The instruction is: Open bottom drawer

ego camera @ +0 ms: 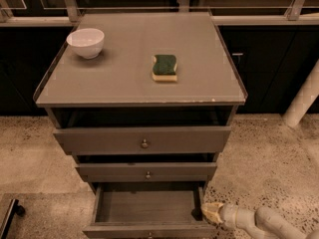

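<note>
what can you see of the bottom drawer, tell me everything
The bottom drawer, lowest of three in the grey cabinet, stands pulled well out, its flat grey floor and side walls showing from above. Its slim front is cut by the picture's lower edge. The gripper sits at its right front corner, seemingly against the side wall.
</note>
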`<state>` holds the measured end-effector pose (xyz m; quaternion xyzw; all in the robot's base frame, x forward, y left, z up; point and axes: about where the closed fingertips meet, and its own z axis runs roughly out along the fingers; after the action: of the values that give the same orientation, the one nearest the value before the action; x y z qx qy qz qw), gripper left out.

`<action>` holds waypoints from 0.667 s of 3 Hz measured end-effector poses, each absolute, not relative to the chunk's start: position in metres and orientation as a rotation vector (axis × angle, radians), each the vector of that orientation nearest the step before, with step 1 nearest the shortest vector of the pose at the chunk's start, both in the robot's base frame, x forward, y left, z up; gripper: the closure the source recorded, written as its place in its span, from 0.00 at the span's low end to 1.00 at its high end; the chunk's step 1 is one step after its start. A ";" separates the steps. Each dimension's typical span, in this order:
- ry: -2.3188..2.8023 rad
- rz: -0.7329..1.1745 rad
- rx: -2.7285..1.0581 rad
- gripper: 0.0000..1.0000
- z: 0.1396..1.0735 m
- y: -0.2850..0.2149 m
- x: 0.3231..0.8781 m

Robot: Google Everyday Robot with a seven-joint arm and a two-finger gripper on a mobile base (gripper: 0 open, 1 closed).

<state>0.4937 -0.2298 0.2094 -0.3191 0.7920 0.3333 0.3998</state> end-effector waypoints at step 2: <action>1.949 0.891 -0.808 0.36 0.226 -0.236 0.489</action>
<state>0.4889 -0.2360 0.2262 -0.3214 0.7750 0.3545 0.4128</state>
